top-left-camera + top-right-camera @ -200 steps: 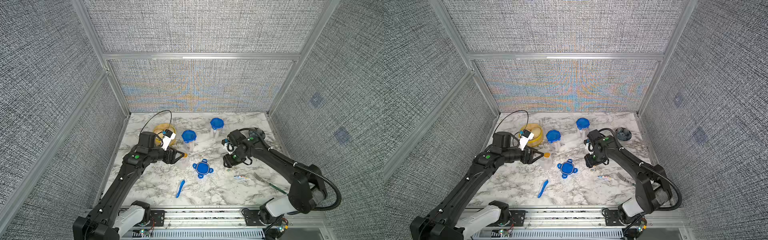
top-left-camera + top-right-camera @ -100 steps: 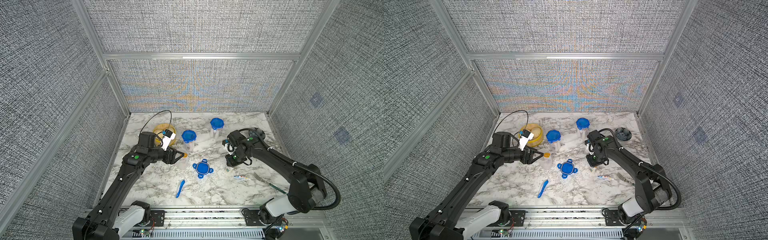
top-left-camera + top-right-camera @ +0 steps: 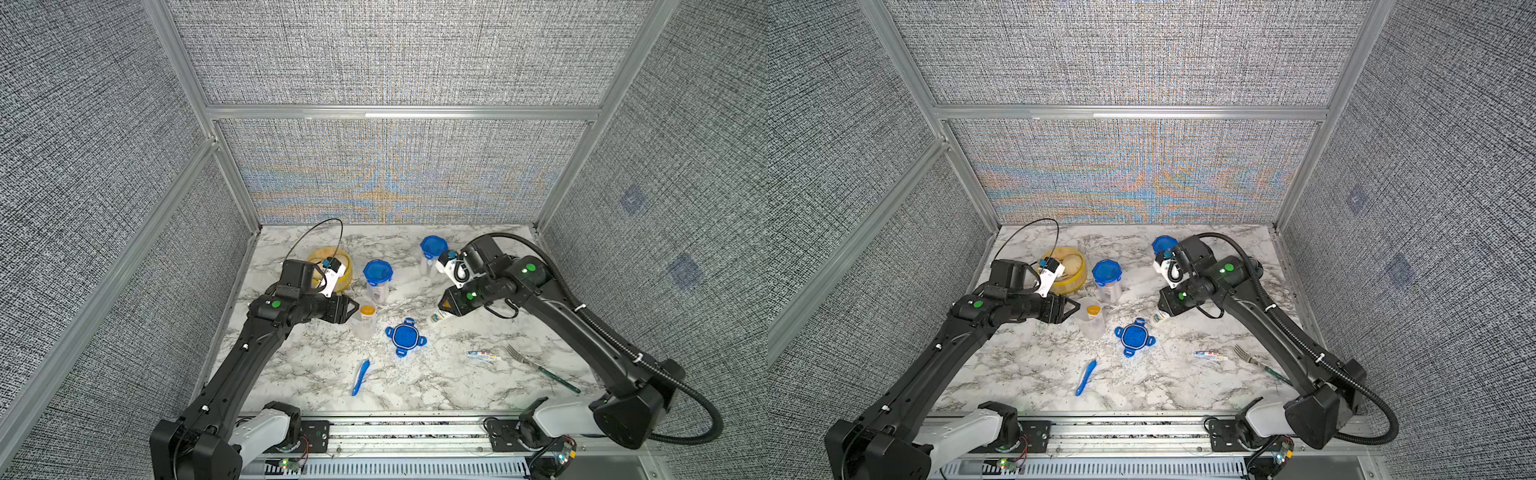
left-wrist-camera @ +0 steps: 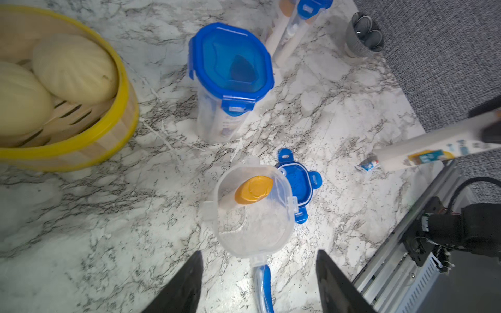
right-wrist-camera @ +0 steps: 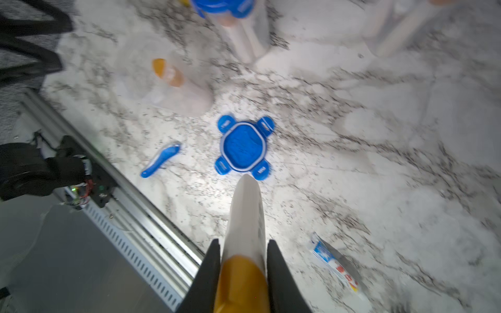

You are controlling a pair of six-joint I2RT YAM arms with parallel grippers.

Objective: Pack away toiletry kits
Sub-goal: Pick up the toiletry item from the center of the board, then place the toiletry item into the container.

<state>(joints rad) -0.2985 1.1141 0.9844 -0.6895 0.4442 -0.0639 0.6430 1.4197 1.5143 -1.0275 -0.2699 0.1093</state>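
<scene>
Bottle, white with an orange cap, is clamped at its cap end between the fingers of the right gripper. It is tilted, with its base pointing toward the loose blue lid; whether it touches the table I cannot tell. In a top view, seen from the open clear tub, the lid lies at 4 o'clock, the blue toothbrush at 6, a closed tub at 12 and the held bottle at 3. A second bottle leans inside the open tub. The left gripper, jaws spread and empty, hovers at 9 o'clock just beside that tub. The toothpaste tube lies at 3 o'clock from the lid, near a fork.
</scene>
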